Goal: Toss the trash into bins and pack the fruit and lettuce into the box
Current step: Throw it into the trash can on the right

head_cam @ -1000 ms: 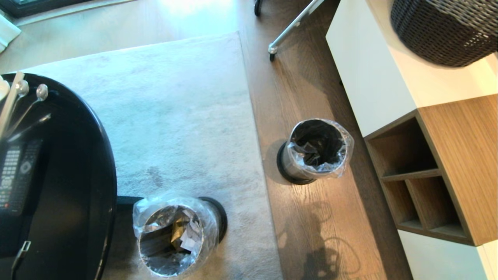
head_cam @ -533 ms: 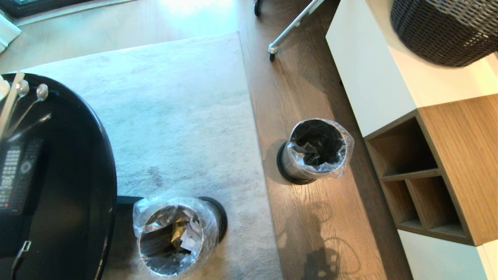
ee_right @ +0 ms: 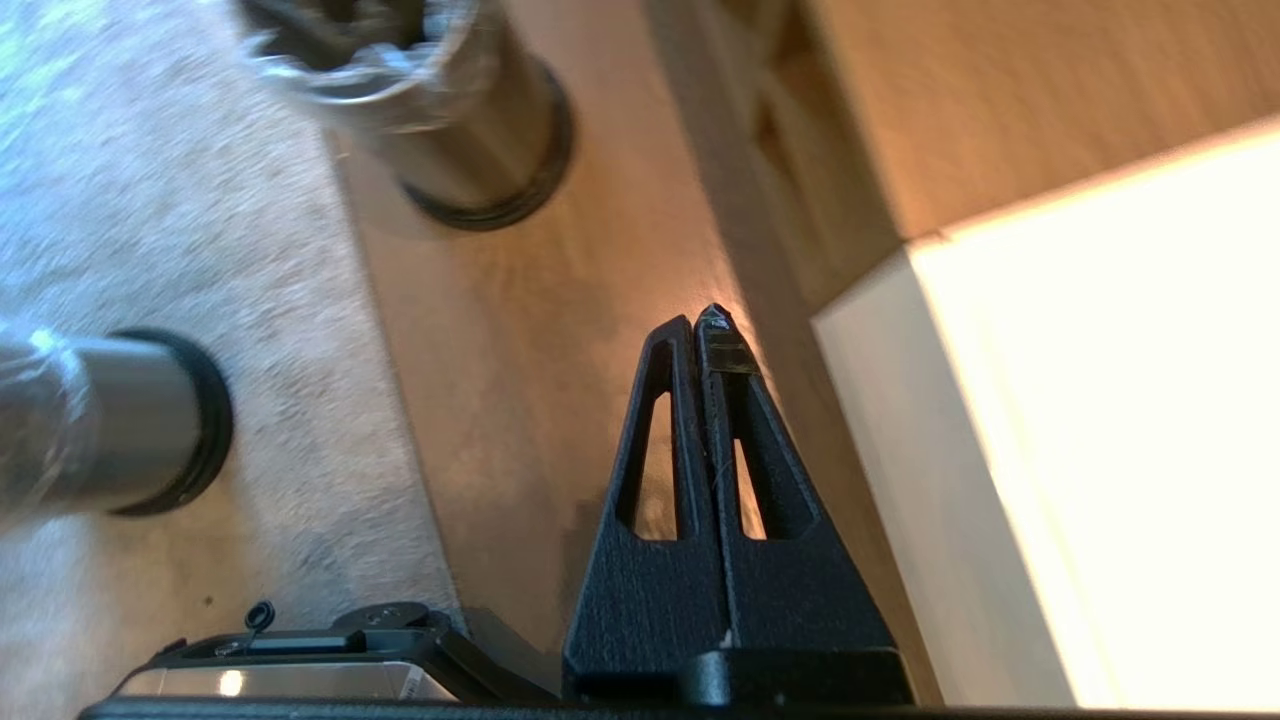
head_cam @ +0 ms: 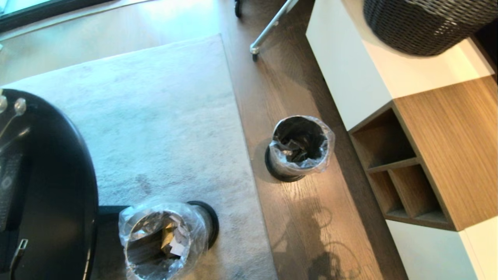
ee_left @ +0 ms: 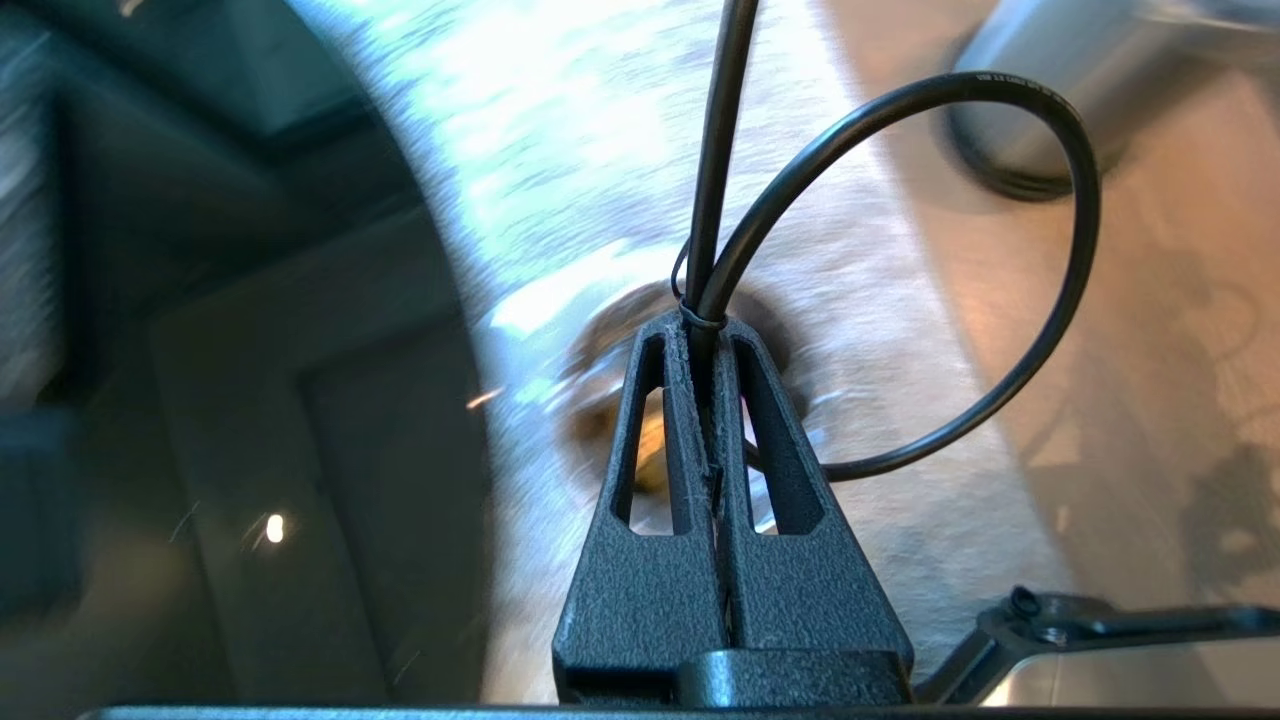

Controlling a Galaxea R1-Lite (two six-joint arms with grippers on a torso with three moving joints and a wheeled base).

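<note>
Our black, rough-textured grippers

Our left gripper (ee_left: 705, 325) had tapered slotted fingers and a thin black cable (ee_left: 1050, 330) looped at its tip, tied there; our right gripper (ee_right: 705, 325) matched it, tape wrapping one fingertip.

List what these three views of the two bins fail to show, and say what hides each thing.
- Near bin: lower rim cut off by the head view's bottom edge; its contents are a jumble behind the crinkled liner.
- Far bin: its inside is too dark to identify anything.
- Black table: cut by the left edge, top mostly unseen.
- Left wrist view: motion blur smears the near bin behind the shut left gripper.
</note>
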